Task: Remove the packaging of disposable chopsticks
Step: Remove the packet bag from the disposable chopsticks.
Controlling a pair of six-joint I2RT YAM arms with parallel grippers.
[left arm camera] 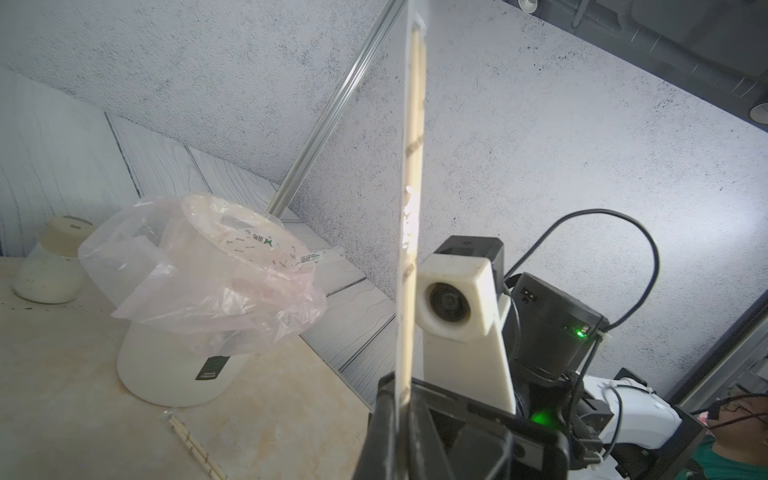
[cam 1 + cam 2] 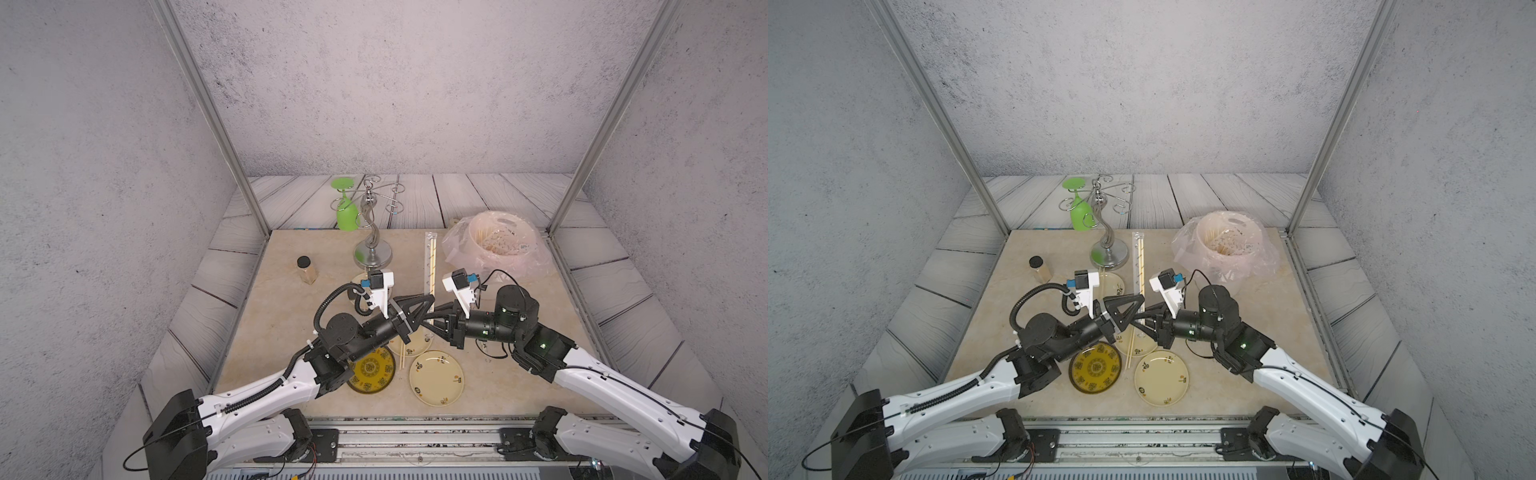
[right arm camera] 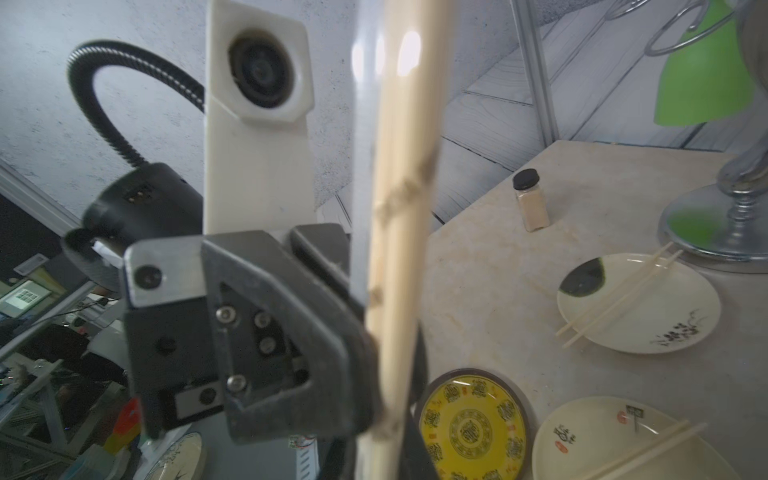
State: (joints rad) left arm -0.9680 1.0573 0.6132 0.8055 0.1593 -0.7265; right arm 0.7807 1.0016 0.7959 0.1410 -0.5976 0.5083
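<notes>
The packaging with the disposable chopsticks inside stands upright over the middle of the table. It's pinched at its lower end by the left gripper, and the right gripper is still closing on it, tips nearly touching. Right underneath, mostly hidden by the arms, sits a cream plate with bare sticks. A yellow plate lies nearer the front edge. The bagged bin fills the far right corner, the glass rack stands by the far edge, and the spice jar sits toward the left edge.
</notes>
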